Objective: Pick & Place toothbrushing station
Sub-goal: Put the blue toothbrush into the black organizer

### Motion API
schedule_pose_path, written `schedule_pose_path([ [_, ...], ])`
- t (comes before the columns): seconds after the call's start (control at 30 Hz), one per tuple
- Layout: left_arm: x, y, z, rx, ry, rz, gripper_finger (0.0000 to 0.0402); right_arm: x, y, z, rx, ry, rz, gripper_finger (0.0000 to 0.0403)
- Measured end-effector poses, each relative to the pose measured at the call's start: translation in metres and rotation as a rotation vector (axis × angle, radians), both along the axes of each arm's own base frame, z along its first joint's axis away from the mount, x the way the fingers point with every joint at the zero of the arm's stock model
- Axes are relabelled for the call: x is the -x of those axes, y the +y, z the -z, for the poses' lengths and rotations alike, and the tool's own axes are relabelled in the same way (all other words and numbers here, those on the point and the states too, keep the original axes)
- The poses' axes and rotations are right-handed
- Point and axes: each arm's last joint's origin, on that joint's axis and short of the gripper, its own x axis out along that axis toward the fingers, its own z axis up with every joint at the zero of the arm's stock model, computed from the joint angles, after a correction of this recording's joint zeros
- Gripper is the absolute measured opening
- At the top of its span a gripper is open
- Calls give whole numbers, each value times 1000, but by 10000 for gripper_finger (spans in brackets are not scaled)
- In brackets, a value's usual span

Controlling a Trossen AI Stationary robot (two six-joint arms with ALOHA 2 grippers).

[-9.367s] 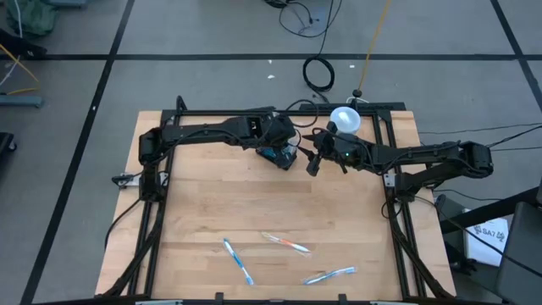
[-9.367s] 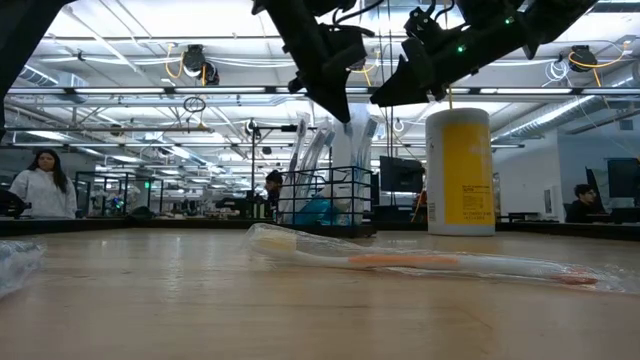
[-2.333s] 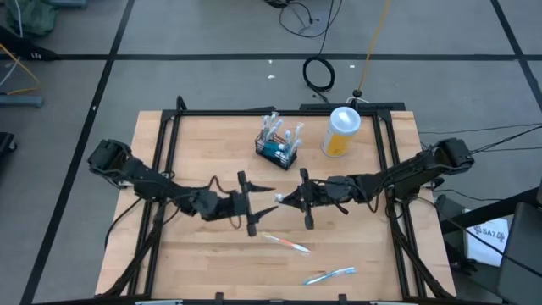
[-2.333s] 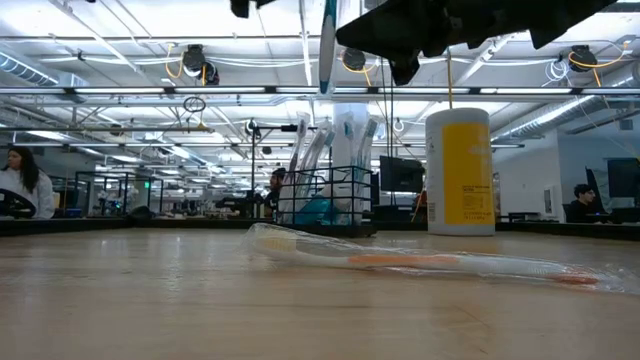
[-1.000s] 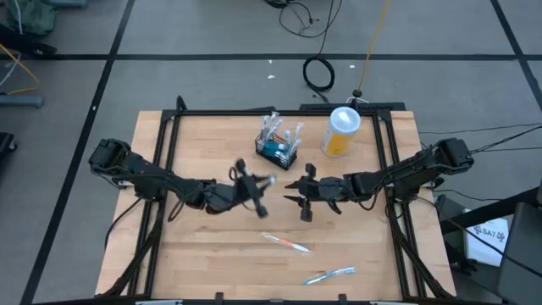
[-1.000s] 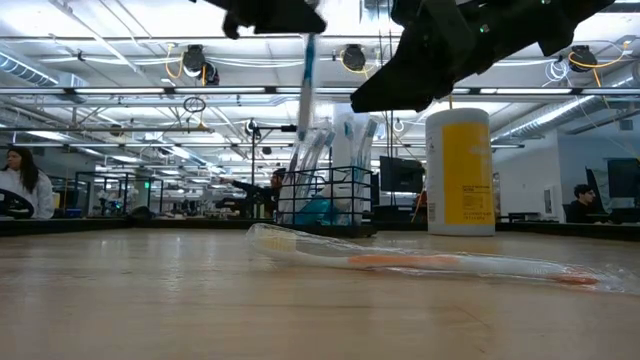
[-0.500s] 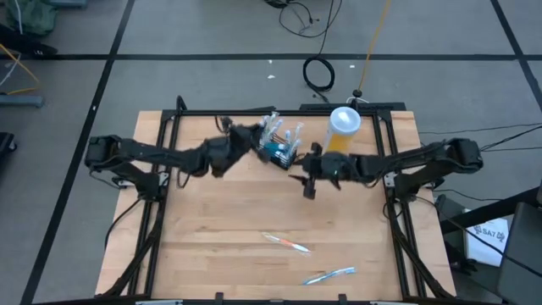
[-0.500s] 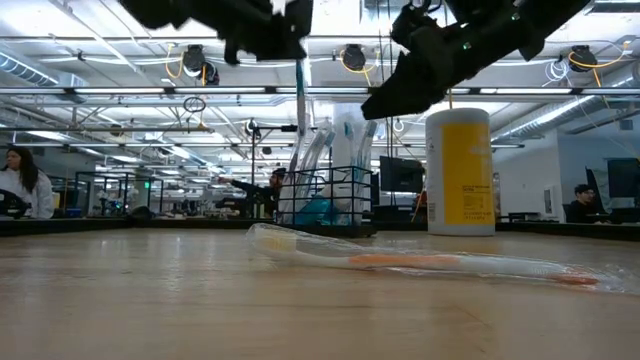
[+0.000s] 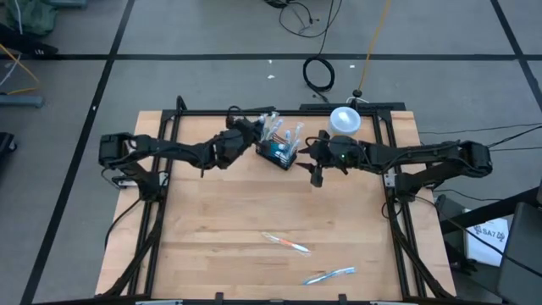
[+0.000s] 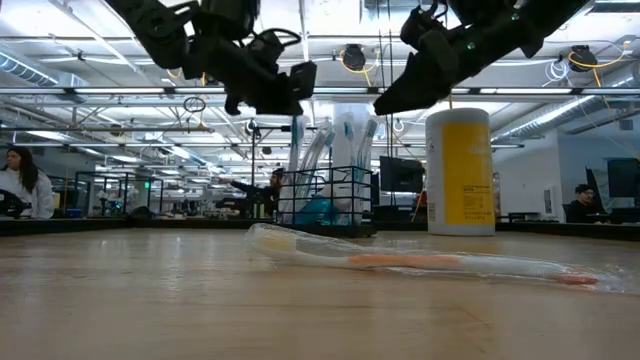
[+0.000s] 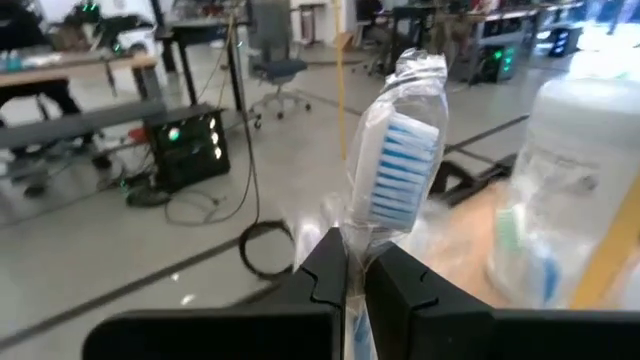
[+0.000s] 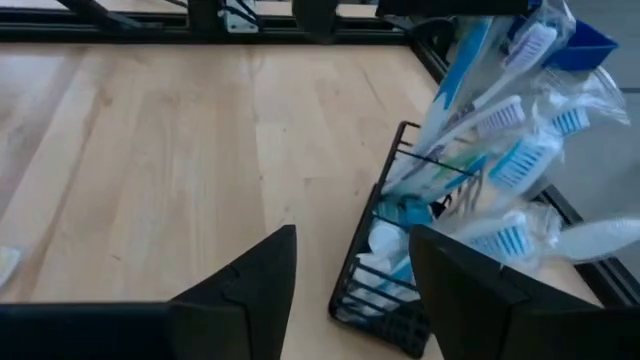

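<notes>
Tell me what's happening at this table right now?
The left tool is shut on a wrapped blue-bristled toothbrush, holding it by the small black wire-mesh basket of toothbrushes at the table's far side. The right tool hangs open beside that basket. Two more wrapped toothbrushes lie on the wooden table.

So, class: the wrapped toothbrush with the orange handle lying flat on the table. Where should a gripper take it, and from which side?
Grip the orange-handled toothbrush mid-handle, coming straight down from above, with the fingers across its narrow width. It lies flat on the table, long and thin, and clear of the other wrapped brush.
</notes>
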Motion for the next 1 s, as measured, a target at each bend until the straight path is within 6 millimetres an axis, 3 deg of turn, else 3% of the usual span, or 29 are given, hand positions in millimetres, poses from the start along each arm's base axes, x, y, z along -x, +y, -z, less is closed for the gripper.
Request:
schedule_pose_path([
  [0.2, -7, 4, 31, 64, 60, -54, 9, 0, 0, 1, 0, 6, -1, 185],
  [0.47, -10, 10, 49, 104, 106, -55, 73, 0, 0, 0, 0, 2, 0, 184],
  [0.73, -10, 1, 43, 32, 185, -2, 121, 0, 0, 0, 0, 2, 0, 181],
  [1.0, -1, -23, 8, -44, 168, 12, 176, 0, 0, 1, -2, 12, 0, 180],
])
